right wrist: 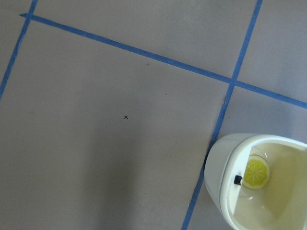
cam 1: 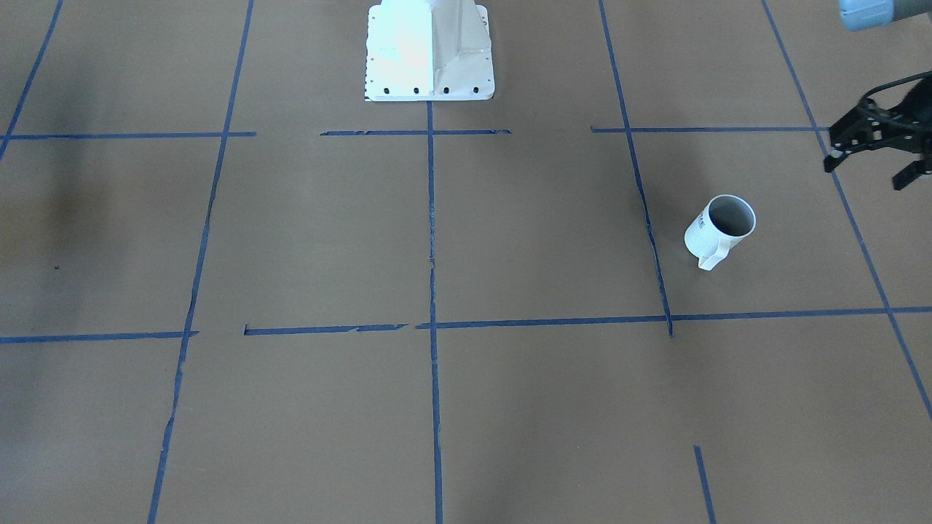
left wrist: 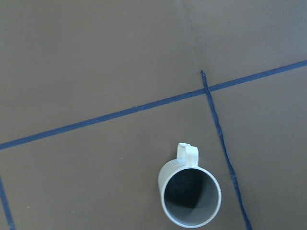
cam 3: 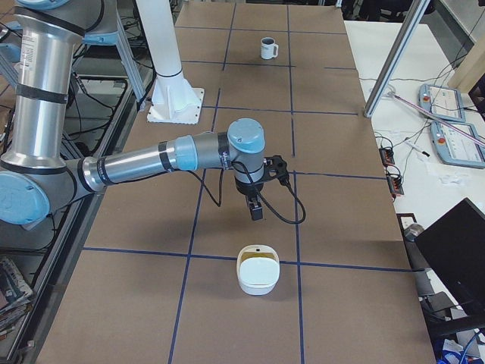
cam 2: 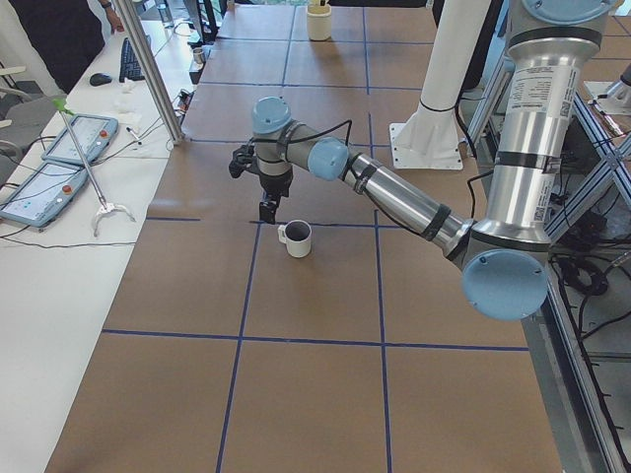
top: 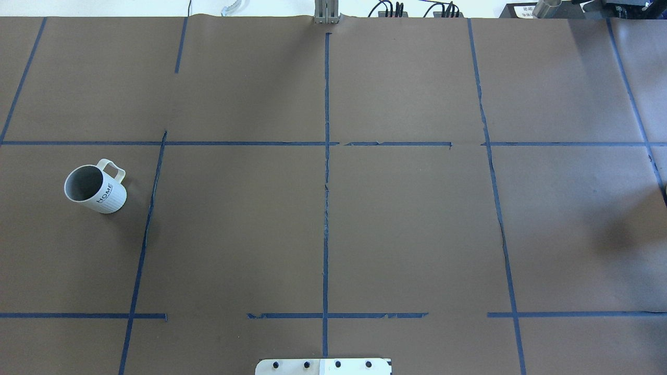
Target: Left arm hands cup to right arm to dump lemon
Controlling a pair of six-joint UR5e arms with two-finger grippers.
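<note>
The cup (cam 1: 717,229) is a small white mug with "HOME" on its side. It stands upright on the table's left part (top: 96,188), and its grey inside looks empty (left wrist: 189,194). My left gripper (cam 1: 866,173) hovers open a little beyond and above the cup (cam 2: 296,236), apart from it. A lemon slice (right wrist: 257,171) lies in a white container (cam 3: 258,279) at the robot's right end. My right gripper (cam 3: 256,208) hangs just short of that container; it is open.
The brown table (top: 406,224) carries a grid of blue tape lines. The white robot base (cam 1: 429,51) stands at the table's back middle. In the left side view, a side bench holds tablets (cam 2: 79,138) and a grabber tool.
</note>
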